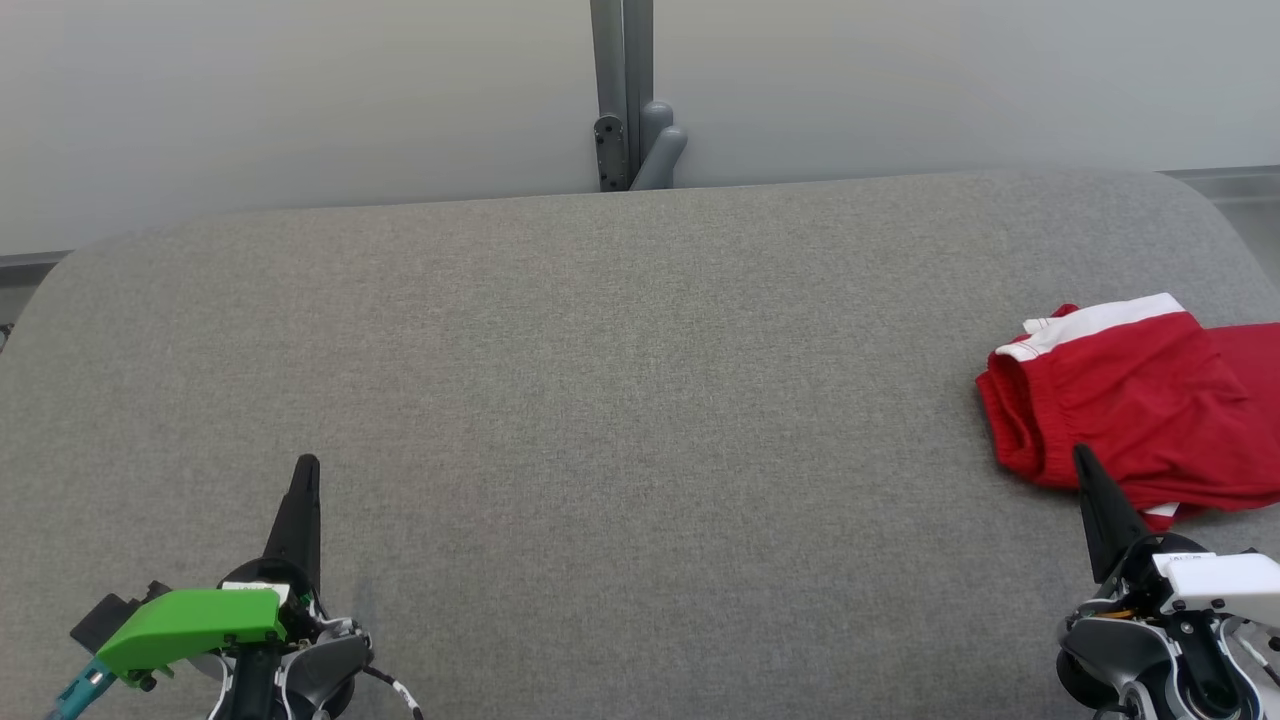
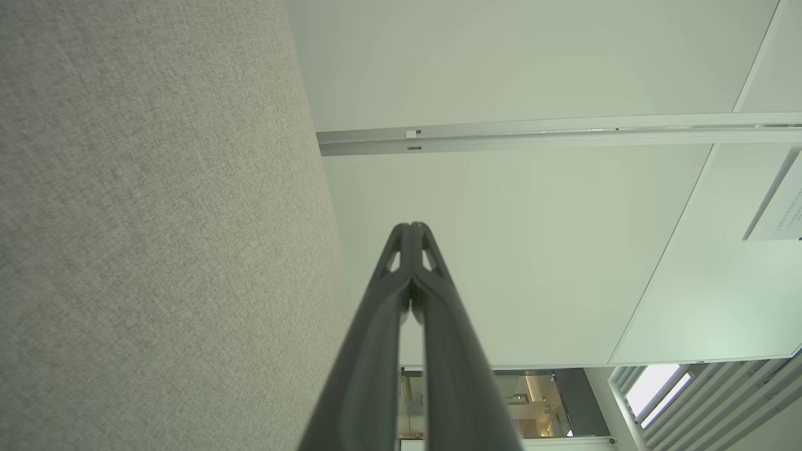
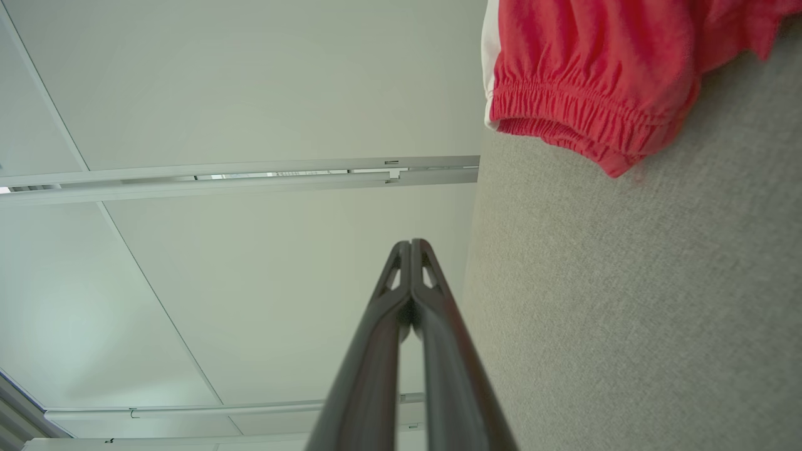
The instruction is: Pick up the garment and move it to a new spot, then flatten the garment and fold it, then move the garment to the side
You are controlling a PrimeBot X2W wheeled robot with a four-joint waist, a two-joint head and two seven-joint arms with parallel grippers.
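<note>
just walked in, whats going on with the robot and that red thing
A two-armed robot faces a grey padded surface on a clothes-folding job. Nothing is being handled at this moment: the left claw and the right claw both sit low near the robot, shut and empty. The red garment, which has a white band, lies rumpled on the robot's right side of the surface, just beyond the right claw. The right wrist view shows that claw clear of the cloth.
</note>
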